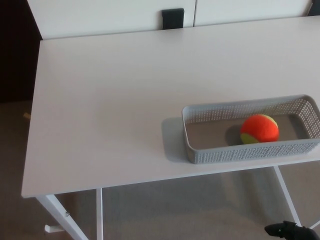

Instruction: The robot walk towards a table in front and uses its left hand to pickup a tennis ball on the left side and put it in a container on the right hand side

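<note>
You see the orange-and-yellow tennis ball point(259, 128) lying inside the grey mesh container point(240, 153) on the right of the white worktop point(110, 100), near its front edge, while only a dark bit of the right hand point(289, 230) shows below, too little to tell if it is spread or closed.

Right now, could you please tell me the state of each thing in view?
tennis ball: resting inside the basket, free of any hand.
basket: upright on the table, right side, holding only the ball.
right hand: below the table edge, clear of the basket.
left hand: not in view.
</note>
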